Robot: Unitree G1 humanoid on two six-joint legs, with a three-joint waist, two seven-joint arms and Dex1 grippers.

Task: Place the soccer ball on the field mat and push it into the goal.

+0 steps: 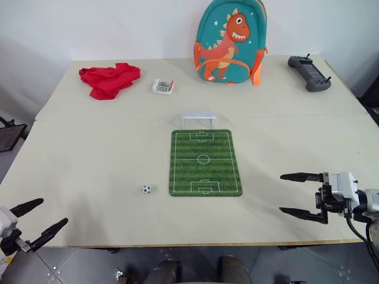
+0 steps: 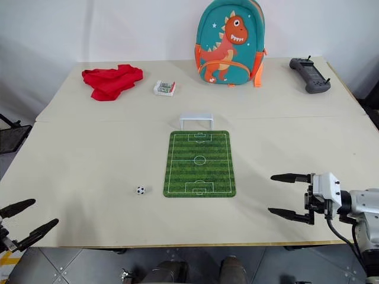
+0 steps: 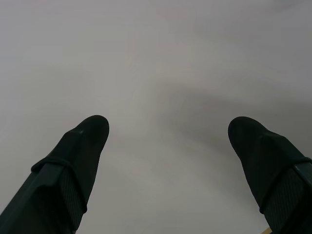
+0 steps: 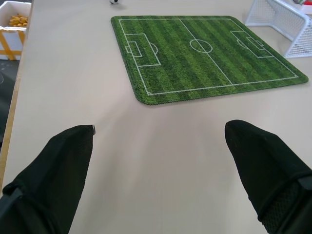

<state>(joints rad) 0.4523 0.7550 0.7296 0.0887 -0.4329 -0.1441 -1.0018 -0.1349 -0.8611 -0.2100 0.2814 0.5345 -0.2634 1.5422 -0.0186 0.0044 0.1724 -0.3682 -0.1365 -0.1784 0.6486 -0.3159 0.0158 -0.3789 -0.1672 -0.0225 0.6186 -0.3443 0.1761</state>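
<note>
Where striped field mat [image 1: 205,163] ends, round soccer ball [image 1: 146,189] rests.

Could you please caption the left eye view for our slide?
Soccer ball rests on the table just left of the field mat, goal at its far end; both grippers open, empty.

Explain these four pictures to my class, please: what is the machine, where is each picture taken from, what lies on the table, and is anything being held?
This is a two-armed humanoid robot. The two wide pictures come from cameras on its head, looking down over a table. The other two come from cameras on its wrists, looking along each tool's black fingers. The left tool and right tool are both open and hold nothing. On the table lie a green field mat, a white goal at its far end, and a tiny soccer ball beside the mat's near left corner. Farther back are a red cloth, a small white box, a dinosaur backpack and a grey controller.
</note>
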